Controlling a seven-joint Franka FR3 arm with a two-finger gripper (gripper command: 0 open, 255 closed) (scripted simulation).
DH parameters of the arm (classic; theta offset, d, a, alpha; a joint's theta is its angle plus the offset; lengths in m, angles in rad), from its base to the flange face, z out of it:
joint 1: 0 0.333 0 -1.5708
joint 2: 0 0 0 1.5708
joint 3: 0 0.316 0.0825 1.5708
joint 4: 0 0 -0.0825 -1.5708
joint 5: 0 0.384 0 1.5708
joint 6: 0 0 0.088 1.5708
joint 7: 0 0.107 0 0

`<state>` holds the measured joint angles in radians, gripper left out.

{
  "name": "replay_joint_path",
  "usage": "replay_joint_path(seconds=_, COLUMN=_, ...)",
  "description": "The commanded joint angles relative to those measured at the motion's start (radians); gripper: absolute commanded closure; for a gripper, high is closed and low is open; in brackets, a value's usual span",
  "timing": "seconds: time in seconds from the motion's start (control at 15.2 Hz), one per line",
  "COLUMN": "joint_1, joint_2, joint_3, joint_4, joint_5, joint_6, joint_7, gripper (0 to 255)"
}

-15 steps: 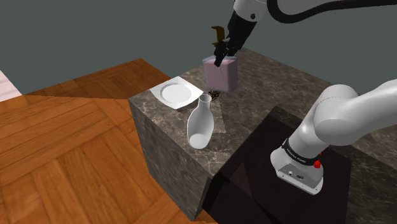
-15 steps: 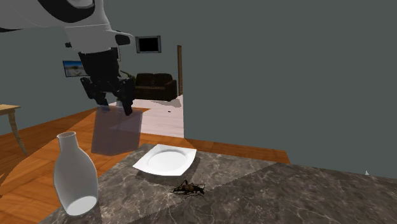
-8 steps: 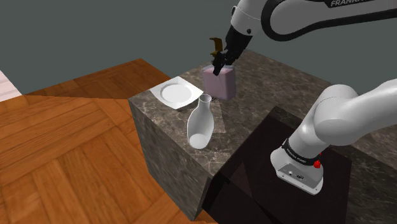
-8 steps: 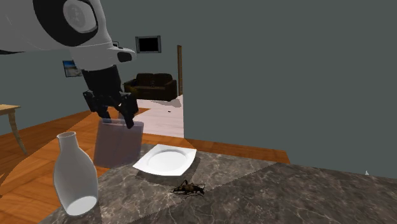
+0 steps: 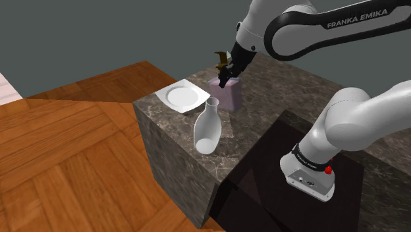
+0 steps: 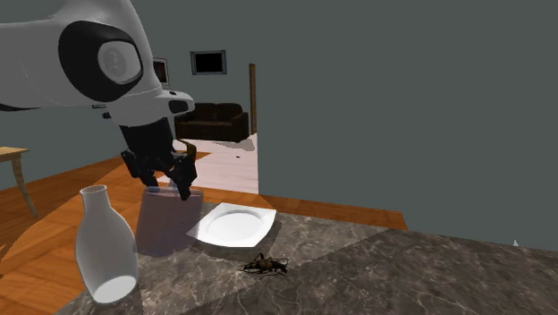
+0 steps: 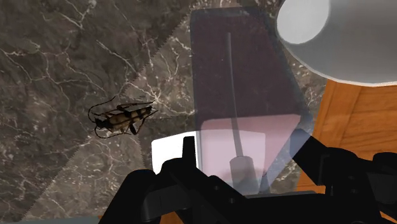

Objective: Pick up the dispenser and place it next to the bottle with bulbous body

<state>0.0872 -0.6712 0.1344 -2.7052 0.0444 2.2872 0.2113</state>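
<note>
The dispenser [image 5: 230,94] is a translucent lilac box with a brass pump on top. My gripper [image 5: 227,71] is shut on its top and holds it upright. Its base is at or just above the marble counter [image 5: 290,82]; I cannot tell if it touches. The white bottle [image 5: 207,129] with a bulbous body stands near the counter's front edge, just in front of the dispenser. From the second exterior view, the dispenser [image 6: 166,222] hangs under the gripper [image 6: 166,182], close beside the bottle [image 6: 105,252]. In the wrist view the dispenser [image 7: 245,83] runs from the gripper [image 7: 245,177] toward the bottle [image 7: 337,38].
A white square plate [image 5: 182,96] lies by the counter's far corner, to the shoulder view's left of the dispenser. A small dark insect figure [image 6: 266,265] lies on the marble near the plate [image 6: 232,225]. My stand [image 5: 309,178] sits at the lower right. Wooden floor lies beyond the counter's edge.
My gripper has brought the dispenser down toward the counter, closer to the bottle. The fingers stay clasped on its top. Bottle, plate and insect have not moved.
</note>
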Motion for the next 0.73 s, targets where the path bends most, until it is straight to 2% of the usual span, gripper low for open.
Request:
replay_joint_path(seconds=0.0, joint_1=0.001, joint_2=0.012, joint_3=0.004, joint_4=-0.02, joint_5=0.001, joint_6=0.033, joint_7=0.003, gripper=255)
replay_joint_path(seconds=0.66, joint_1=-0.002, joint_2=0.091, joint_3=0.018, joint_4=-0.11, joint_5=0.002, joint_6=0.202, joint_7=0.012, gripper=255)
